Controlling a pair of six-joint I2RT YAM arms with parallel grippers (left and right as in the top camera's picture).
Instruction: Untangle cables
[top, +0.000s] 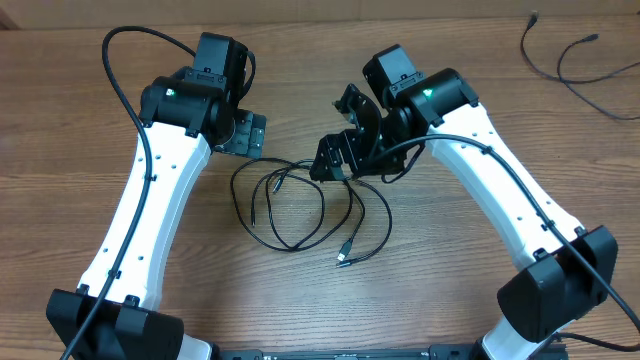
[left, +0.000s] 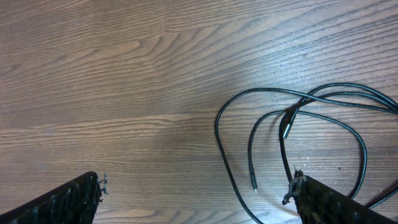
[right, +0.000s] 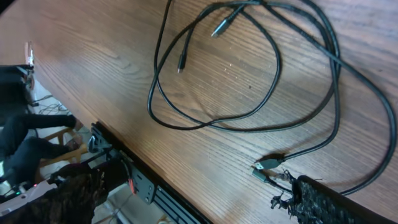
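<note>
Overhead view of a wooden table with two white robot arms reaching in from the near edge. The cables lie in a loose tangle at the middle of the table, between the two arms. They form several overlapping loops with small plugs poking out.

I judge the untangling has not started. The loops cross one another in several places and neither arm holds anything. This is the approach step, choosing where to take hold.

The left gripper hangs above bare wood just left of the tangle. Its fingers are spread as wide as they go and touch nothing. Its camera shows the nearest loop and one free plug end lying just inside the right-hand finger.

The right gripper hovers over the tangle's upper right edge, spread just as wide and carrying nothing. One fingertip appears just beside a plug in the wrist view (but it is well above the plug and they do not touch).

A lone cord lies well apart at the far right corner, outside the tangle.

The next move calls for lowering one gripper onto a free end, most likely that plug. I would pinch it and draw it outward through the loops while the other arm pins the rest. The cords are thin and limp, so a shallow pinch could slip off.
</note>
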